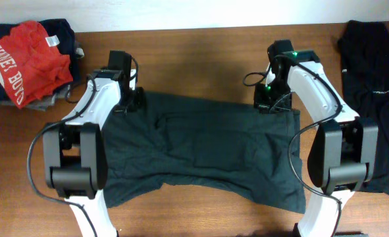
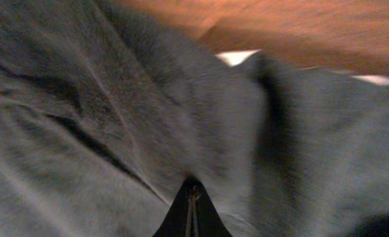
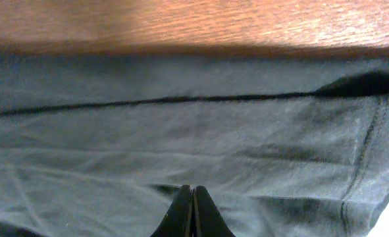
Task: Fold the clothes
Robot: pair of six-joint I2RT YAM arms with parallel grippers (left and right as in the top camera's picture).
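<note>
Surface: brown wooden table, its grain running left to right.
Centre: grey-green shirt, spread wide and flat, lightly creased, with a wavy near edge.
Far left corner: pile of clothes, dark and grey pieces, with a crumpled red shirt bearing white lettering on top.
Right edge: black garment, lying lengthwise from far side to near side, well apart from the pile.

Overhead bright & sharp; wrist views dimmer, left v. blurred, glare on table in right.
</note>
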